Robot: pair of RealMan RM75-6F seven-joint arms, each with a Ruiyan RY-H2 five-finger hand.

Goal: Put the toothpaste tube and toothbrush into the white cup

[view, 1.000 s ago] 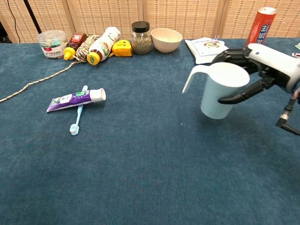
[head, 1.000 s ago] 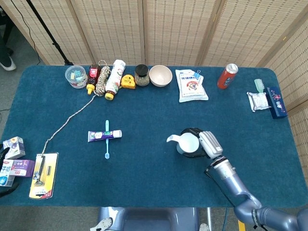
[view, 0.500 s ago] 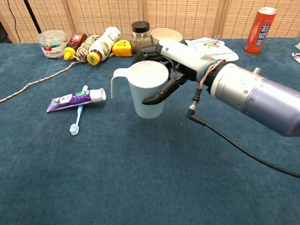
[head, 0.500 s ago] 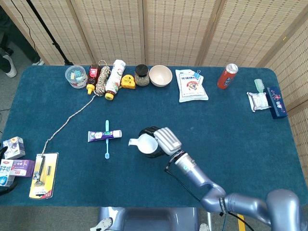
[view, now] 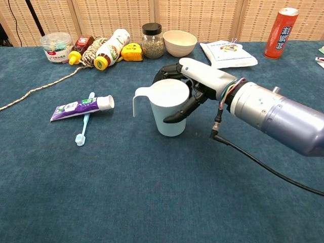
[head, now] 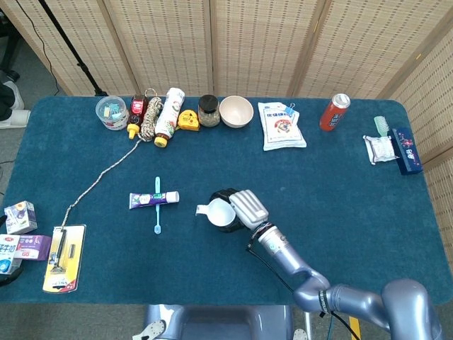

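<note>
Left to right, across both views. Rope [head: 106,170], running from the far-left clutter toward a razor card [head: 62,258] at the near-left edge. Toothpaste [view: 81,107], lying flat on the blue table [view: 152,192], cap end pointing toward the fingers [view: 177,112], well apart from them. Toothbrush [view: 84,126], lying across and touching the toothpaste, equally clear of the fingers. Cup [view: 170,107], upright, mouth open upward, handle turned away from the fingers toward the toothpaste; nothing visible inside it. Right hand [view: 200,81], wrapped around the cup's body, dark fingers curled across its front wall and its far rim, grasping it. Whether the cup's base touches the table cannot be told. Bowl [view: 179,43] and can [view: 282,26], along the far edge behind the fingers. The left hand appears only at the head view's left edge.
</note>
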